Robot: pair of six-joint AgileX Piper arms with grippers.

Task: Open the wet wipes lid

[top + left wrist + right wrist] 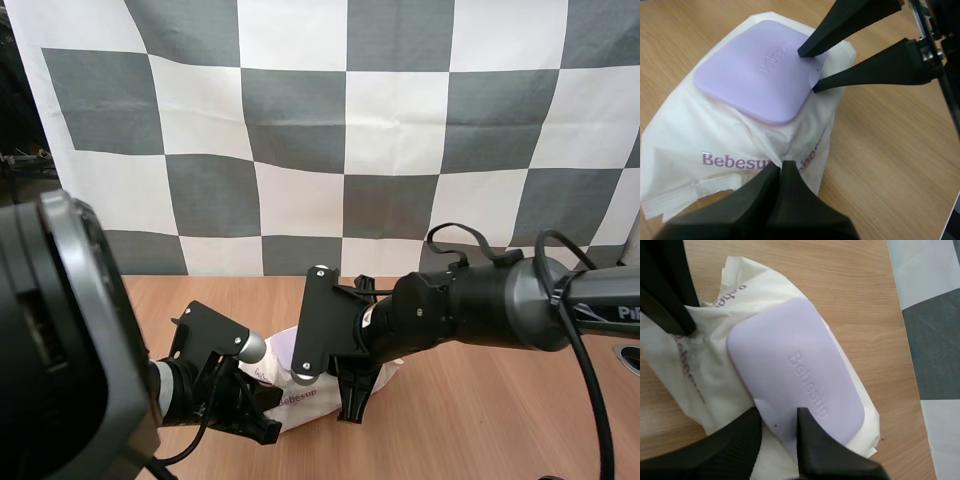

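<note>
On table (500,420), wipes pack (690,150) flat, lid (755,75) up, long axis L-R

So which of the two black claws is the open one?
The right gripper: its two black fingers stand apart at the edge of the flat lilac plastic lid. The left gripper is pinched shut on the white wet wipes pack.

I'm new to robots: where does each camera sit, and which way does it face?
High view: behind and above the arm bases, facing forward and down at the table; left arm and right arm meet at the pack of wipes.
Left wrist view: on the left arm, facing the lid; left gripper shut on the pack.
Right wrist view: on the right arm, over the lid; right gripper open at its edge.
Both wrist views share the lid.
</note>
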